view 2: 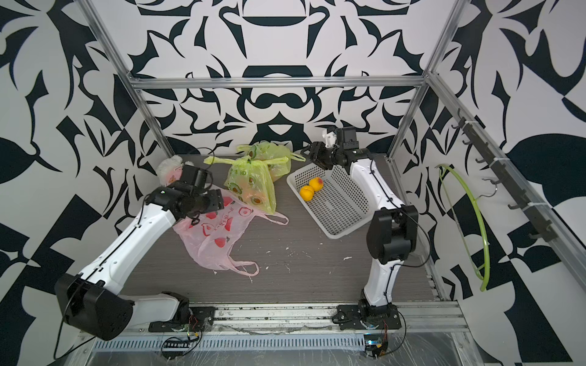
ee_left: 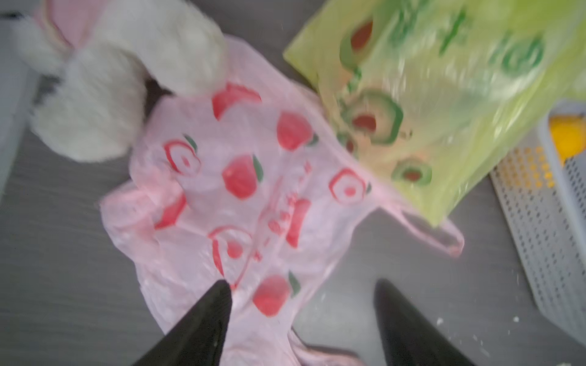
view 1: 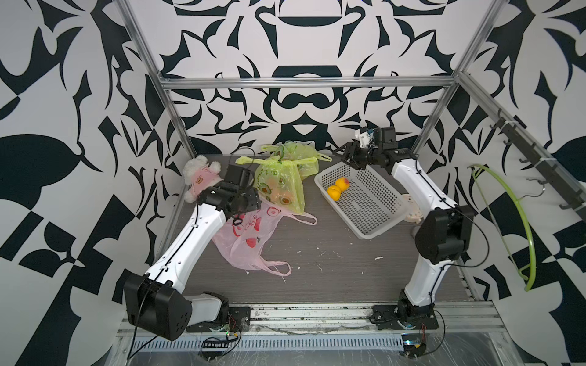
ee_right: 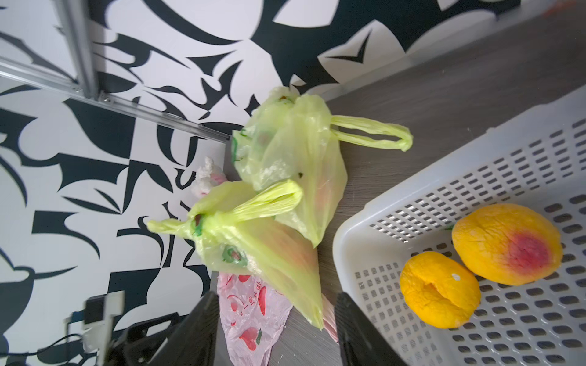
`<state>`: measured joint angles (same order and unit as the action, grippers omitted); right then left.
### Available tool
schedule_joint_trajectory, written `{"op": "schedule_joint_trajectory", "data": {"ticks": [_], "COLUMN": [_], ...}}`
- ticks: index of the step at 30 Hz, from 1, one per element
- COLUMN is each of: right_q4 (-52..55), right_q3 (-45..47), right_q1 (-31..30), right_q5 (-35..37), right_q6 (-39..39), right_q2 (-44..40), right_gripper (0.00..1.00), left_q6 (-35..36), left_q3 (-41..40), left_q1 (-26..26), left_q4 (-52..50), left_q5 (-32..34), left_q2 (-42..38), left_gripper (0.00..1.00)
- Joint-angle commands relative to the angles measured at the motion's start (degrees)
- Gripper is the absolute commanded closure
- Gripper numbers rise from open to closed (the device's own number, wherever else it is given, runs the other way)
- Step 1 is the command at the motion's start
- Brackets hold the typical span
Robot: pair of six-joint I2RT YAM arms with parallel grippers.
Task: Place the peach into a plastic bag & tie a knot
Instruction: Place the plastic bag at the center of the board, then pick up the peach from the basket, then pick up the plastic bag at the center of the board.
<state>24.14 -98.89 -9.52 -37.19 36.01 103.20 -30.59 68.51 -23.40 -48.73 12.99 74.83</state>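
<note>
You look to be between rounds, with part of the work done. The grey wood-grain table point(view 1: 317, 253) is under everything.

Below your right pincer point(ee_right: 275, 296), off to one side, sits the white basket point(view 1: 364, 236). It is rigid, perforated plastic.

Directly beneath your left pincer point(ee_left: 301, 285) lies the pink bag point(ee_left: 241, 190). Its thin, crinkled, translucent film is printed with red fruit. It lies flat with its handles loose, and I judge it empty and unknotted.

Ahead of the right pincer's tips stand the nearer green bag point(ee_right: 263, 253) and the farther green bag point(ee_right: 291, 152). Each is gathered at the neck with its handles tied. An orange blush shows through the film, so I would count both as finished.

A fluffy white-and-pink plush toy point(view 1: 198, 177) sits just beside the left pincer.

The blushed peach point(ee_right: 507, 244) and the plain peach point(ee_right: 440, 290) lie touching in the basket, close under the right pincer. They are rounded, matte yellow-orange and wrinkled, and neither is bagged. What is left is to put a peach into the pink bag and then tie the knot.

Both pincers have their jaws spread and hold nothing. One left fingertip sits over the pink film, but the blur hides whether it touches.
</note>
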Motion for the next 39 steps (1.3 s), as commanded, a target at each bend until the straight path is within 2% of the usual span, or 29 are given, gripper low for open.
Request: {"op": "schedule_joint_trajectory", "data": {"ticks": [1,7,13,20,22,23,26,29,30,39], "right_q4": [-0.2,0.7,1.4,1.2,0.9,0.8,3.2,5.2,5.8,4.9], "right_q3": [4.3,12.3,17.2,18.9,19.0,18.9,18.9,19.2,19.2,17.6], "right_q1": [0.1,0.4,1.2,1.5,1.5,1.5,1.5,1.5,1.5,-1.5], "right_q5": [0.8,2.4,2.1,1.7,1.7,2.1,6.5,11.9,13.2,18.6], "right_q6": [-4.1,-6.1,-6.8,-6.4,-6.2,-6.2,-7.4,-8.2,-8.4,-8.1], "right_q2": [-6.4,-13.5,-16.5,-17.1,-16.7,-16.5,-15.6,-14.1,-13.5,-1.9], "right_gripper": [0.43,0.44,0.44,0.45,0.46,0.47,0.49,0.49,0.48,0.44], "left_q6": [-5.5,-2.4,1.9,3.3,4.0,4.3,4.4,4.8,4.8,5.2], "left_q3": [-4.1,-5.8,-4.1,-5.9,-6.6,-6.9,-7.7,-8.2,-8.3,-5.4], "left_q1": [-5.4,-10.6,-10.9,-10.4,-9.9,-9.5,-7.8,-7.5,-7.5,-7.5], "left_q4": [-2.3,0.6,1.8,6.9,8.4,9.1,9.7,9.1,8.8,2.3], "left_q5": [3.2,5.6,6.5,5.3,4.0,3.1,0.9,-0.5,-0.9,-5.7], "left_q2": [0.9,12.5,22.7,25.4,25.9,26.3,27.2,25.5,24.3,8.7], "left_gripper": [0.23,0.19,0.17,0.16,0.24,0.34,0.77,0.96,1.0,1.0]}}
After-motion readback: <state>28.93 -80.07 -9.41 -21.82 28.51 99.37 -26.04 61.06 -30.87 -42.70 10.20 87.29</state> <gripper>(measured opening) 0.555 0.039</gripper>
